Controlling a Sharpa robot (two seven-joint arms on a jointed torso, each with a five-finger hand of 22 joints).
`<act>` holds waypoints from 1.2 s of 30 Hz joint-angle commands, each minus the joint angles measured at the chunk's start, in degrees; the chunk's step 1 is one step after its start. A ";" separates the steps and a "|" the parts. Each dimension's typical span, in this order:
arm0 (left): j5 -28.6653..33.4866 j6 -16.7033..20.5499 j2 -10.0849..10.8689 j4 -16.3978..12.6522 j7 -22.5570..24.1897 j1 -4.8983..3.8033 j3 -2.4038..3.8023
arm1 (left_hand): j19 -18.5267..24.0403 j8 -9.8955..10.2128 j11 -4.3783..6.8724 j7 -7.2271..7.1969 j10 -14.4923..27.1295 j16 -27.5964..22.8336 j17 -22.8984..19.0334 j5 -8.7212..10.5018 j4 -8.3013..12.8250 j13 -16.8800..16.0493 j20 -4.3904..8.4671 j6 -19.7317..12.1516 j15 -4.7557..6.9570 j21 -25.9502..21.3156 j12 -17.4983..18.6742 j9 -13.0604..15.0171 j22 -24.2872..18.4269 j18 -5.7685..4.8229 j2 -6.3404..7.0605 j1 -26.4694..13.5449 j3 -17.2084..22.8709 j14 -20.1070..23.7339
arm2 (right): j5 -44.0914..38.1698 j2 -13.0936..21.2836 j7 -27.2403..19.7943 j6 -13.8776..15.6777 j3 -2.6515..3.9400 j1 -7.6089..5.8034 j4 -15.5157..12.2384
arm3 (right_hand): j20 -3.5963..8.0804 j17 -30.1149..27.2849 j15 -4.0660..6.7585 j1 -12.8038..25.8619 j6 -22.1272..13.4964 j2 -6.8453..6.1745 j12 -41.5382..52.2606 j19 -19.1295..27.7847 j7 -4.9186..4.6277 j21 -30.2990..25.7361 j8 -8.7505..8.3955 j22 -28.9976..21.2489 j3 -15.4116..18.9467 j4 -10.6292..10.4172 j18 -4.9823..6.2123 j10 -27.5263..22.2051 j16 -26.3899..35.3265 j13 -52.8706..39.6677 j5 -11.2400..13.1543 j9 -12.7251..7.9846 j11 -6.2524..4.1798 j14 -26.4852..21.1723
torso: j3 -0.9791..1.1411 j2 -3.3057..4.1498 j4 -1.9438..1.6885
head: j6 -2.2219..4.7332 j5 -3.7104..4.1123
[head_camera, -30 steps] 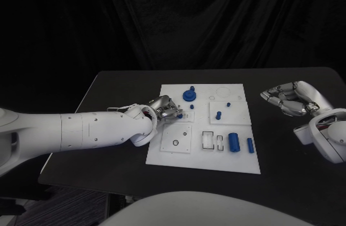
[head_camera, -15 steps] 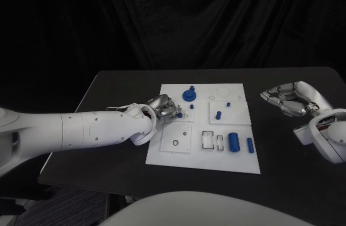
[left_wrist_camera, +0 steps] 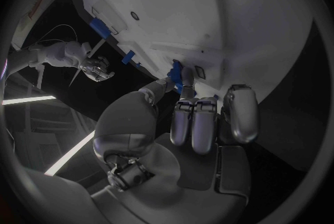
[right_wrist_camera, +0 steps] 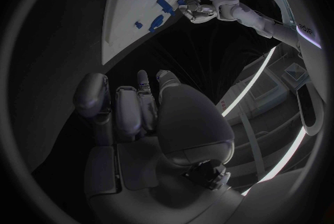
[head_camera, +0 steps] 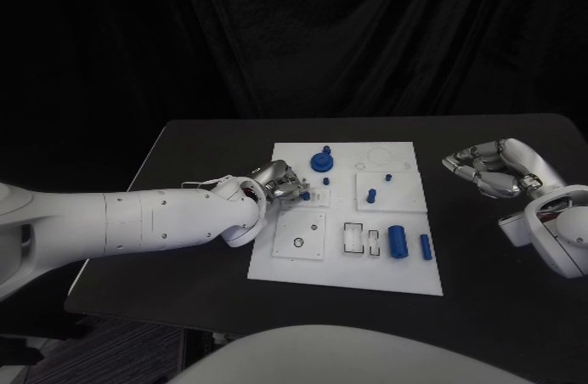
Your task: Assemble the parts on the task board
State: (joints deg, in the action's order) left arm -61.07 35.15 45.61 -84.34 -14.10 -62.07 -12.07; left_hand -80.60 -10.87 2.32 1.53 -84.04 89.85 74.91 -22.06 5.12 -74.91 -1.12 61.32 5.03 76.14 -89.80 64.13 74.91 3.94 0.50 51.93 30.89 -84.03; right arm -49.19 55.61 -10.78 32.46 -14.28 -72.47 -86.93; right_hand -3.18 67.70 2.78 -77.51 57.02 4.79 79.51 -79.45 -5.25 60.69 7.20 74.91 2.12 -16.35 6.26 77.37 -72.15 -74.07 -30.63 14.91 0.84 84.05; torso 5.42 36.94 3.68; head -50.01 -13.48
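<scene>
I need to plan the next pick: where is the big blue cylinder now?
In the head view the big blue cylinder lies near the task board's front right corner, beside a slimmer blue pin.

The left hand [head_camera: 280, 183] pinches a small blue part between its fingertips [left_wrist_camera: 175, 74], while the right hand [head_camera: 495, 168] hovers curled, holding nothing.

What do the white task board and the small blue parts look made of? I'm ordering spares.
The flat white task board looks like matte plastic: even, glare-free surface with cut recesses. The blue parts, such as the large blue cylinder, look like moulded or printed plastic: uniform colour, dull sheen. Neither is certain from looks alone.
</scene>
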 commanded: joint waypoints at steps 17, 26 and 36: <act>0.01 -1.36 -0.02 0.00 0.16 0.19 -0.05 | -0.20 0.51 0.32 -0.10 -5.96 0.15 15.09 6.57 -4.00 -15.09 0.07 -0.11 0.39 -0.93 -0.20 -1.39 4.59 0.29 -0.59 -0.47 -6.05 -5.97 | -0.23 0.09 0.18 0.49 0.04 0.19 0.17 | 0.14 -0.03 0.37 -0.60 0.02 -0.07 -0.17 0.35 -0.23 -0.41 -0.37 0.56 -0.35 0.20 0.08 -0.31 0.22 5.13 -0.57 -0.10 -0.04 0.58 | 0.04 -0.06 0.07 | 0.01 0.06; 0.01 -1.44 0.16 -0.16 0.47 0.20 -0.05 | -0.33 0.83 0.14 0.13 -5.96 0.15 15.09 8.40 -8.57 -15.09 -0.09 0.33 0.21 -1.05 -0.20 -2.20 4.81 0.26 -0.23 -2.32 -10.85 -5.97 | -0.23 0.07 0.21 0.44 0.04 0.24 0.18 | 0.14 -0.06 0.37 -0.68 0.03 -0.15 -0.18 0.34 -0.24 -0.43 -0.37 0.56 -0.37 0.22 0.09 -0.32 0.25 5.15 -0.70 -0.10 -0.04 0.58 | 0.05 -0.05 0.03 | 0.01 0.01; 0.01 -1.59 0.36 -0.19 1.13 0.20 -0.05 | -0.85 -0.47 0.42 -0.36 -5.96 0.15 15.09 10.57 -18.54 -15.09 0.09 1.64 0.44 -0.72 -0.20 -1.26 5.61 0.12 -0.52 -3.24 -18.82 -5.97 | -0.23 0.12 0.24 0.38 0.04 0.27 0.13 | 0.14 -0.06 0.37 -0.68 0.03 -0.15 -0.18 0.34 -0.24 -0.43 -0.37 0.56 -0.37 0.22 0.09 -0.32 0.25 5.15 -0.70 -0.10 -0.04 0.58 | 0.02 0.04 -0.01 | 0.01 -0.13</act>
State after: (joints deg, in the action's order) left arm -61.07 34.21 45.98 -84.40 -14.08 -61.98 -12.14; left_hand -81.06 -11.20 2.44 1.12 -83.92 89.85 74.91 -11.68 -12.88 -74.91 -1.11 62.59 5.22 75.31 -89.80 62.75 74.91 3.94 0.11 48.68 12.37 -83.84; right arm -49.19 55.68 -10.79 32.45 -14.28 -72.37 -86.72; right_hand -3.19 67.71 2.77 -77.72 57.02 4.58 79.66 -79.45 -5.25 60.45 7.20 74.95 1.96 -16.20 6.26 77.37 -72.15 -74.06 -31.25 14.87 0.84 84.05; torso 5.45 36.91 3.70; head -50.01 -13.58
